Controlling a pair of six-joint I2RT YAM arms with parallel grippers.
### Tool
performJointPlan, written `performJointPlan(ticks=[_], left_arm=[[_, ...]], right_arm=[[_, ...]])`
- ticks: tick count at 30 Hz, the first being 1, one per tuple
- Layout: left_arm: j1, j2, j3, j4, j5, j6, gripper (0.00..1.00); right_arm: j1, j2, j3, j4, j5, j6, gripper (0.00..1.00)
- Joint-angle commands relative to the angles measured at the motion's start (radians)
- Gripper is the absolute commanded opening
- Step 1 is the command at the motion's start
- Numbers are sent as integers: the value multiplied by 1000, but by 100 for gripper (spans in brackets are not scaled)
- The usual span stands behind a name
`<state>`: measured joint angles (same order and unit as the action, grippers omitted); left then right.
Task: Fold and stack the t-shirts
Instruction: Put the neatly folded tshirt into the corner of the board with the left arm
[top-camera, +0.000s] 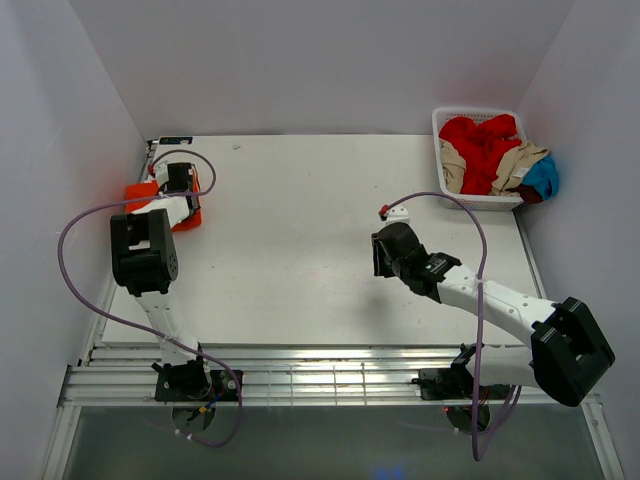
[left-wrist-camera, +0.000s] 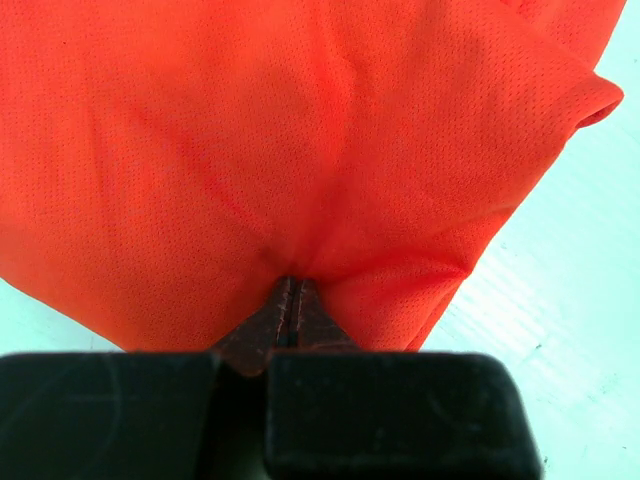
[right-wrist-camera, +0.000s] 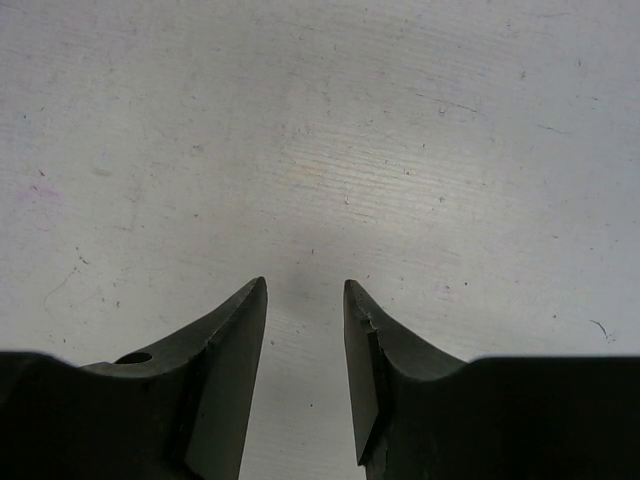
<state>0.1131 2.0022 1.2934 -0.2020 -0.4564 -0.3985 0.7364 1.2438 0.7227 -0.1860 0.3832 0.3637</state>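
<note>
1. Tabletop seen from above: a pale, matt, rectangular table (top-camera: 300, 220) set between white walls. The left arm reaches to the far-left corner, where the left gripper (top-camera: 178, 182) sits over the orange t-shirt (top-camera: 137, 193). The shirt is a small bright bundle mostly covered by the arm, and the fingers cannot be read from this view. The right gripper (top-camera: 383, 255) hangs over bare table right of centre, its tips hidden beneath the black wrist. At the far-right corner stands a white lattice-sided basket (top-camera: 478, 113) holding a crumpled red t-shirt (top-camera: 482, 140) and a tan t-shirt (top-camera: 522, 160). A blue t-shirt (top-camera: 545, 178) spills over its right rim. Purple cables (top-camera: 70, 250) loop from both arms.

2. Left wrist view: the orange t-shirt (left-wrist-camera: 300, 130) fills most of the frame. It is a fine perforated mesh knit, with soft creases radiating from one pinch point. The left gripper (left-wrist-camera: 290, 287) has its jaws pressed together, with a gather of this cloth clamped between the tips. A rolled hem shows at upper right. The shirt's outline is cut off at the top and left edges. Pale table (left-wrist-camera: 560, 320) shows at the lower corners.

3. Right wrist view: the right gripper (right-wrist-camera: 305, 290) has dark, tapered fingers (right-wrist-camera: 235, 340) standing apart, with nothing between them. Below lies the table (right-wrist-camera: 300, 130), off-white, finely scratched and speckled. The finger bases are cut off by the lower edge.
</note>
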Motion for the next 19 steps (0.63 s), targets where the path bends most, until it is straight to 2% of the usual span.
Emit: performJointPlan(ticks=[1, 8, 12, 13, 15, 17, 19], left_arm=[[11, -25, 12, -51, 24, 13, 0], [-29, -132, -81, 85, 55, 46, 0], [-175, -238, -143, 214, -60, 118, 2], [-197, -259, -147, 260, -76, 130, 9], [-277, -302, -148, 297, -125, 176, 16], [-343, -368, -149, 338, -131, 196, 34], [-375, -439, -155, 352, -91, 187, 38]], right_arm=[[9, -23, 3, -17, 19, 11, 43], [18, -3, 6, 3, 20, 4, 43], [26, -4, 7, 14, 33, -6, 42], [26, -6, 3, 17, 29, -12, 42], [26, -14, -3, 28, 26, -16, 39], [27, -26, -9, 46, 28, -16, 38], [26, -41, -8, 56, 28, -14, 41]])
